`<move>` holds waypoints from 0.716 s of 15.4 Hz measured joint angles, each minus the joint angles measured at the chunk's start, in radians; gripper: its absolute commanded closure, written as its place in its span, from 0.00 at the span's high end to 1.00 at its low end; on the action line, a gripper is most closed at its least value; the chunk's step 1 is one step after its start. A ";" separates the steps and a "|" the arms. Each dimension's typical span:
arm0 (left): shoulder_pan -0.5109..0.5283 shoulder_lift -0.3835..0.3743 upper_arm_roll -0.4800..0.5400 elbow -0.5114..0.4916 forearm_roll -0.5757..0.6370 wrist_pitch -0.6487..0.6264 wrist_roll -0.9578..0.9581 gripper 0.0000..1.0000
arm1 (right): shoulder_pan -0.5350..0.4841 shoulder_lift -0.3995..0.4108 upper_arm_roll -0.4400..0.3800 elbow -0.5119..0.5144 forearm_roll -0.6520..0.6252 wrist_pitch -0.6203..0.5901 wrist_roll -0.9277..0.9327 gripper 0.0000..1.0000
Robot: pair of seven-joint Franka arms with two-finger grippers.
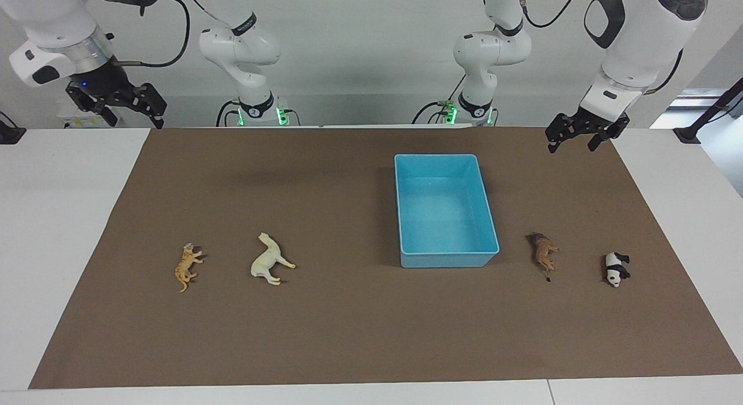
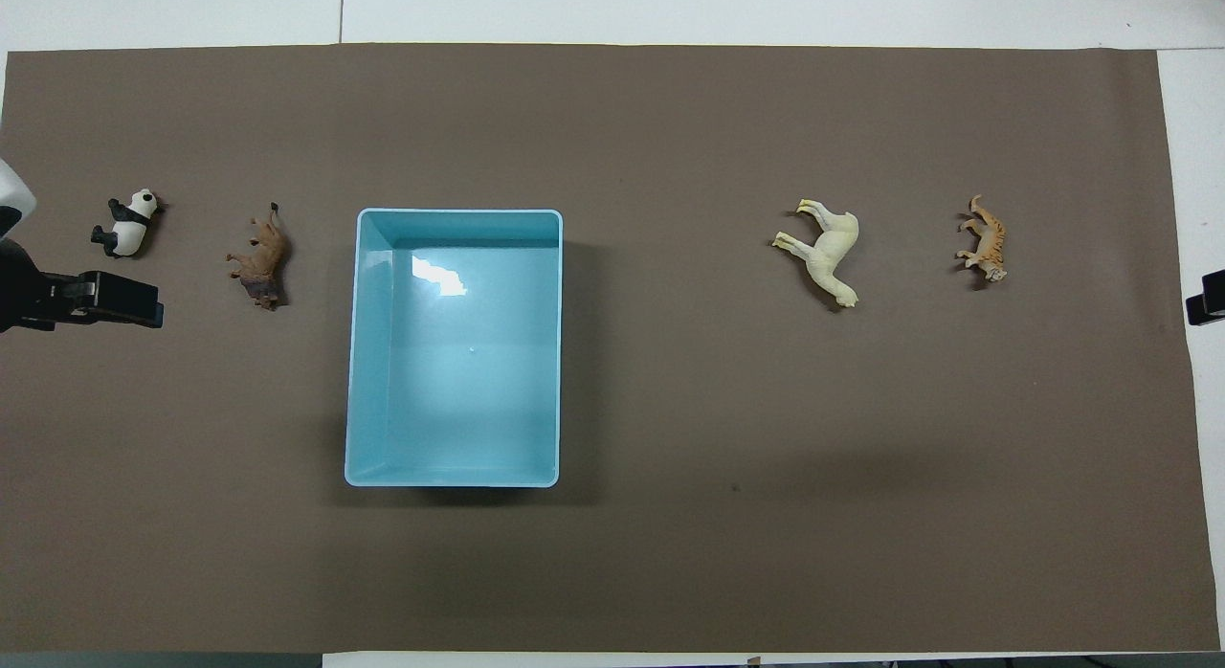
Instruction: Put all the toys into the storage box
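Nothing is in the light blue plastic storage box point(image 1: 446, 210) yet. All four plastic toys lie on the brown-covered counter point(image 1: 348, 335): orange striped tiger point(image 1: 187, 267) and cream-white horse point(image 1: 270, 260) toward the right arm's end, brown lion point(image 1: 543, 253) and black-and-white panda point(image 1: 616, 268) toward the left's. The left gripper point(image 1: 582, 137) and right gripper point(image 1: 125, 106) hang raised, fingers open and empty.

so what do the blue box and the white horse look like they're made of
Storage box: looks like moulded plastic with a glossy finish; its floor mirrors a bright patch of light, and the walls are thin with rounded corners.
Horse: probably hard plastic too, cream-white with a duller, smoother look and no sharp glare; it could be rubbery, which its look leaves open.
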 measured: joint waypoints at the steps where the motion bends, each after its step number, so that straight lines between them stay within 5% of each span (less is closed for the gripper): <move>1: 0.000 0.000 0.000 0.000 0.000 0.000 0.000 1.00 | 0.000 0.000 0.000 0.000 0.000 0.000 0.000 1.00; 11: 0.000 0.000 0.000 0.000 0.000 0.000 0.000 1.00 | -0.002 0.000 -0.005 -0.015 -0.001 0.021 0.000 1.00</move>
